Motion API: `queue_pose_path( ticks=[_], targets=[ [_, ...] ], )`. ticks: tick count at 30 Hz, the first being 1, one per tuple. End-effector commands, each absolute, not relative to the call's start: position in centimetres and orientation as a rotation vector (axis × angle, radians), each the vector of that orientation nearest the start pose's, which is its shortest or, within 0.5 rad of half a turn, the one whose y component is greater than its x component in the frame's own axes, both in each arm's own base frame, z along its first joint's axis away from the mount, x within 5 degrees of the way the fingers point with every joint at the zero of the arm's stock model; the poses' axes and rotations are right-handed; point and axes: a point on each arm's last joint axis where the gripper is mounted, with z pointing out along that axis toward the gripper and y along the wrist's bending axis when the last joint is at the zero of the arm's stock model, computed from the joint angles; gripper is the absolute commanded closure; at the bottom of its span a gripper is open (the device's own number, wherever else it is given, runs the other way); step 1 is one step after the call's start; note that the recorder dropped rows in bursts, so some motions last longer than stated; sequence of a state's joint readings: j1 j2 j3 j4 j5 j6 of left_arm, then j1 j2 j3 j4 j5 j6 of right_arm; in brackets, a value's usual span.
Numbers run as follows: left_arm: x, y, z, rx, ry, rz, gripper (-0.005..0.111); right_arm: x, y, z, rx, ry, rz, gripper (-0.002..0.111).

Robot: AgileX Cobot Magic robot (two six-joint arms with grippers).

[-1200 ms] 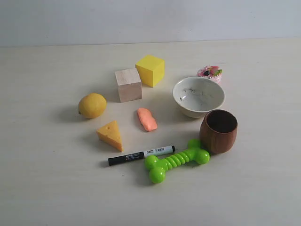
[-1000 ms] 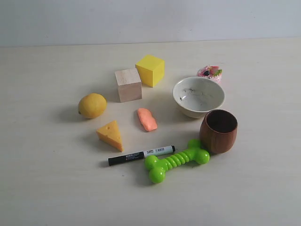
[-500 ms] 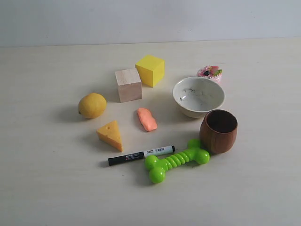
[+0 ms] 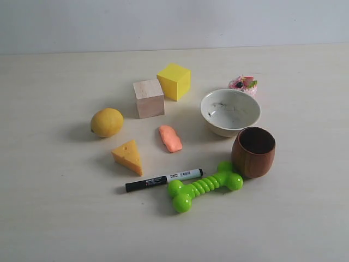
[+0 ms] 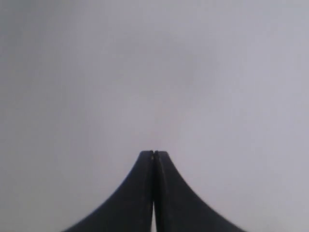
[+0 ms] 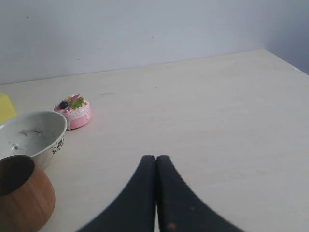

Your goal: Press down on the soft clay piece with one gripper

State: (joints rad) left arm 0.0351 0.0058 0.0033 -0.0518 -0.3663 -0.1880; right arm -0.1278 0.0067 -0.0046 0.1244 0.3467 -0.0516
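One clay piece [image 4: 170, 138], one lemon [image 4: 107, 122]

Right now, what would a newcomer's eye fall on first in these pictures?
The bright green bone toy, nearest the camera beside the marker, and the yellow cube at the far side stand out most. The salmon clay piece lies in the middle of the cluster, nothing touching it. The left gripper and right gripper are shut.

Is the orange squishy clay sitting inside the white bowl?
No, the soft clay piece lies on the table, apart from the white bowl, nearer the cheese wedge.
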Motion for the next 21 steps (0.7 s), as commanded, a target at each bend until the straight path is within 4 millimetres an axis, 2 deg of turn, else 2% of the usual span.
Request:
queue_pose_path(
  ticks=[1, 4, 8, 12, 16, 21],
  targets=[
    [4.3, 0.3, 25.4, -0.207, 0.994, -0.275, 0.107, 5.4, -0.3, 18.2, 0.153, 1.818, -0.01, 0.108],
    [4.2, -0.4, 26.0, -0.07, 1.034, -0.186, 0.107, 5.4, -0.3, 18.2, 0.153, 1.818, -0.01, 0.108],
    [4.3, -1.2, 29.2, 0.101, 1.128, -0.072, 0.107, 5.4, -0.3, 18.2, 0.153, 1.818, -0.01, 0.108],
    [5.7, -1.0, 32.9, 0.107, 1.219, -0.037, 0.107, 5.4, -0.3, 18.2, 0.153, 1.818, -0.01, 0.108],
    [8.0, -1.6, 36.0, 0.169, 1.273, -0.102, 0.107, 5.4, -0.3, 18.2, 0.153, 1.818, -0.01, 0.108],
    [11.7, -3.8, 38.3, 0.386, 1.356, -0.192, 0.107, 5.4, -0.3, 18.2, 0.153, 1.818, -0.01, 0.108]
  ],
)
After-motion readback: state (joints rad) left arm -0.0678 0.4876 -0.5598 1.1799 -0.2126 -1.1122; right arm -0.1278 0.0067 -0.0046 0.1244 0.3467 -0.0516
